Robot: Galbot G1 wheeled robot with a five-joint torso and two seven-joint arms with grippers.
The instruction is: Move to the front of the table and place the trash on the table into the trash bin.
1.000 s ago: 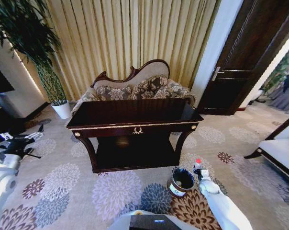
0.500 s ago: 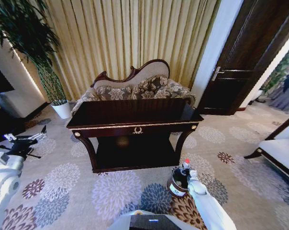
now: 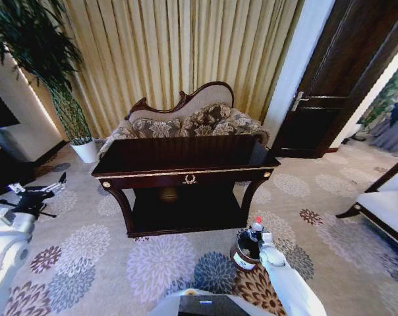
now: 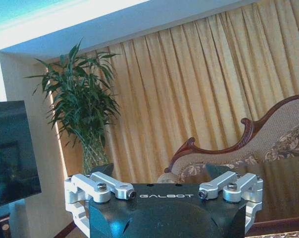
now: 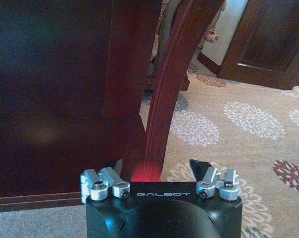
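Since half a second ago almost nothing has shifted: the right arm holds the same spot over the trash bin (image 3: 249,249), where a second ago it was farther right, beside the bin rather than above it. The left arm has stayed parked out at the left throughout.

The right pincer (image 3: 257,232) is opening around the bottle (image 3: 256,226), which stands roughly upright with its red cap on top, directly above the bin's black opening. The bottle's body is mostly hidden by the wrist and the bin's rim (only the cap and neck show clearly in the head view). In the right wrist view the pincer's fingertips (image 5: 119,165) point toward the near right leg of the worktop (image 3: 186,172), and a red blur sits between them, the bottle's cap seen close.

The bin stands on the floral carpet (image 3: 100,257), near and in front of the worktop's right leg. The worktop's dark glossy surface sits in front of the sofa (image 3: 186,122).

The left pincer (image 3: 46,187) hangs released at the far left of the scene, its fingers spread and gripping nothing, well apart from worktop and bin.
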